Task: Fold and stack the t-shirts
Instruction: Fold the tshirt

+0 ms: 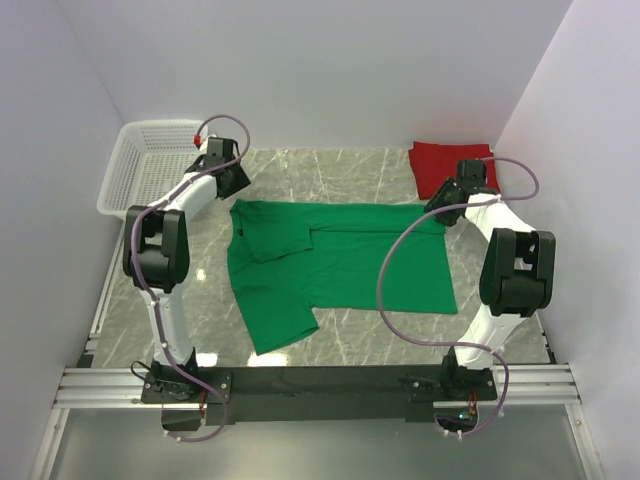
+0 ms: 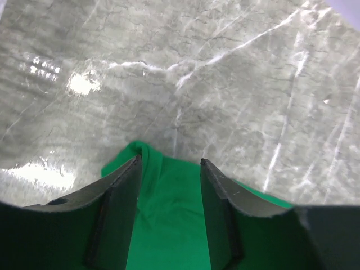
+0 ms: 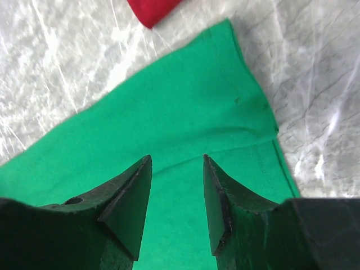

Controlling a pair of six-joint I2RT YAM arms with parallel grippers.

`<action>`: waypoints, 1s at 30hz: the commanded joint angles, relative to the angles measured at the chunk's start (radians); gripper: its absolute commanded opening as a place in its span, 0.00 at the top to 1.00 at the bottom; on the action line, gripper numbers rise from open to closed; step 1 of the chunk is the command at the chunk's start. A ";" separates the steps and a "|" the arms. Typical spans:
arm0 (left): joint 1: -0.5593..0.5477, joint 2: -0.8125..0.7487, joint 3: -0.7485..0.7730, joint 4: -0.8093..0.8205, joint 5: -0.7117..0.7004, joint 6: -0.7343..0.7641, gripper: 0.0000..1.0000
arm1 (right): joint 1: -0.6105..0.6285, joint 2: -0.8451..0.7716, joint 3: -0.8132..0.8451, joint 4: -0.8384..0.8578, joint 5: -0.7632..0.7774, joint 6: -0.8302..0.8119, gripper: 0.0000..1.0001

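No text, label, brand, number or sign can be read on the bright green cloth t-shirt [image 1: 340, 265], red cloth t-shirt [image 1: 445, 160] or white plastic mesh basket [image 1: 125, 175].

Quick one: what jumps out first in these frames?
The bright green t-shirt dominates, spread across the middle of the marble table with its left part folded over. Both arms reach to its far edge, the left gripper and right gripper each with jaws open over the cloth. A folded red t-shirt lies at the far right, and a white basket at the far left.
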 commanded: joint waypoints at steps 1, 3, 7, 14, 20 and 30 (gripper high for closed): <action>-0.006 0.045 0.041 -0.013 -0.031 0.032 0.50 | 0.006 -0.038 -0.027 0.036 -0.041 0.013 0.52; -0.006 0.061 0.045 -0.014 -0.039 0.037 0.51 | 0.008 -0.043 -0.040 0.039 -0.046 0.014 0.52; -0.006 0.092 0.049 -0.034 -0.068 0.043 0.58 | 0.009 -0.051 -0.055 0.039 -0.046 0.013 0.52; 0.003 0.101 0.069 -0.086 -0.145 0.019 0.77 | 0.009 -0.097 -0.080 0.019 -0.015 0.005 0.52; 0.006 0.031 0.094 -0.097 -0.135 0.006 0.64 | 0.009 -0.181 -0.093 -0.038 0.017 -0.004 0.52; -0.060 -0.277 -0.121 -0.065 0.079 -0.034 0.18 | 0.012 -0.438 -0.196 -0.183 0.071 -0.046 0.41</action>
